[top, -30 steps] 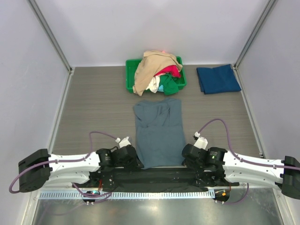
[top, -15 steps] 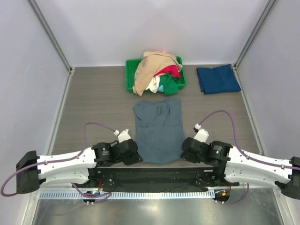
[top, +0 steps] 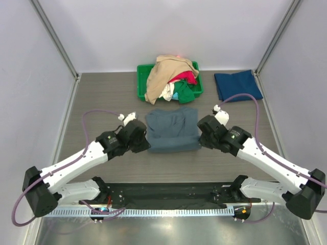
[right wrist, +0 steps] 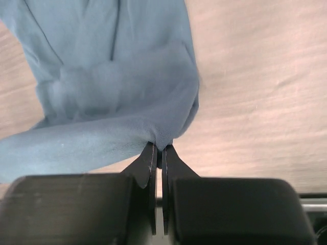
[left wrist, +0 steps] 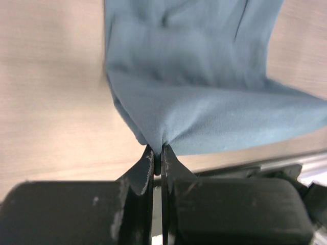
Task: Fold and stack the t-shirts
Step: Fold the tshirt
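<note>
grey-blue t-shirt point(top: 172, 130) | held near edge runs left-right | left end effector point(left wrist: 157, 149), right end effector point(right wrist: 157, 148) each pinching one corner

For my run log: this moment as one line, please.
grey-blue t-shirt: half folded | left gripper: shut on it | right gripper: shut on it

the brown wood table point(top: 102, 97) holds a green bin point(top: 141, 87) at the back, a folded dark blue shirt point(top: 237, 86) back right, and a grey-blue shirt point(top: 172, 130) in the middle.
</note>
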Robot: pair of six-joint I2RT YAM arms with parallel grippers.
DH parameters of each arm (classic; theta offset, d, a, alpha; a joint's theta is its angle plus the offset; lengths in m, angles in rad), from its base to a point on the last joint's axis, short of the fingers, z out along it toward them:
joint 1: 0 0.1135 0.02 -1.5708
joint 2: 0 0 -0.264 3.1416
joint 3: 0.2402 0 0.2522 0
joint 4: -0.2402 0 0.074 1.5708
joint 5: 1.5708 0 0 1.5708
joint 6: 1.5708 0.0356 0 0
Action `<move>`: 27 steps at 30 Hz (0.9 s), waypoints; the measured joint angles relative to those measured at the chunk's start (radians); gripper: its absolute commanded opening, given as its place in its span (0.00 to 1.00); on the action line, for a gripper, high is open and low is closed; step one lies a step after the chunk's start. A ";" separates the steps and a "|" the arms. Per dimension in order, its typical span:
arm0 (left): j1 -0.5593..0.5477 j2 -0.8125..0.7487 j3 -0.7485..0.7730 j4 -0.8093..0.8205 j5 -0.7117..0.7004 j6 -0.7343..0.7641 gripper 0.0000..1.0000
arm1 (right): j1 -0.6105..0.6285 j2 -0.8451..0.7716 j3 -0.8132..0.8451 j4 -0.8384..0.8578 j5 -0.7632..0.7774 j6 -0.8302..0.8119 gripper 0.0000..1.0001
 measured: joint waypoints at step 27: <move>0.458 0.692 0.517 0.053 0.311 0.375 0.00 | -0.411 0.597 0.367 0.240 -0.251 -0.392 0.01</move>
